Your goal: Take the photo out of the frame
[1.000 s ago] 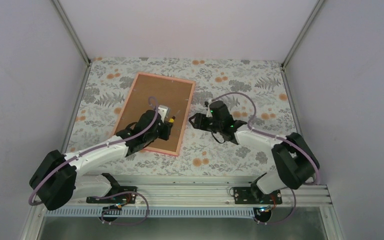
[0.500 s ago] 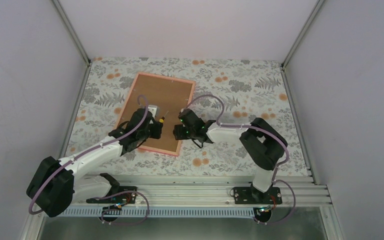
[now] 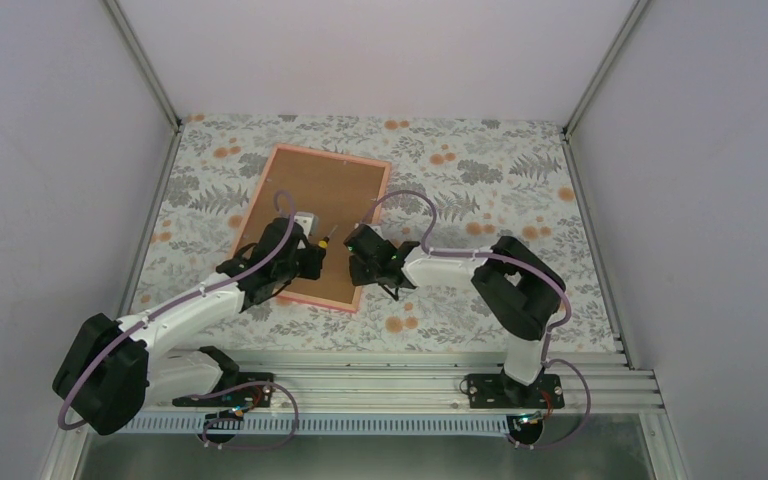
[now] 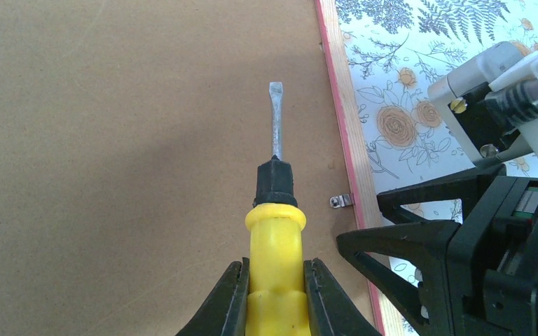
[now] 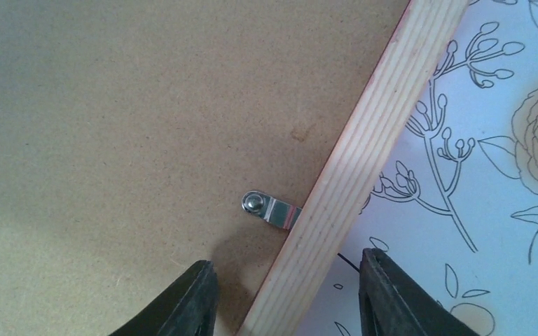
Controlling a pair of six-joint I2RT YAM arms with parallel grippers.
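Bright, even, diffuse light is cast throughout. On the brown fibreboard backing (image 5: 112, 105) a faint shadow is thrown at 7 o'clock from the silver metal clip (image 5: 272, 208). The black jaws of the right gripper (image 5: 286, 273) are rendered slightly soft.

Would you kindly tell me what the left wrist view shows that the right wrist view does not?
Left wrist only: the yellow-handled screwdriver clamped in the left pincer, blade over the backing board. Right wrist only: the wooden rail of the frame running between the open fingers of the right pincer. Both: the board, the metal clip at the rail, the floral table cover.
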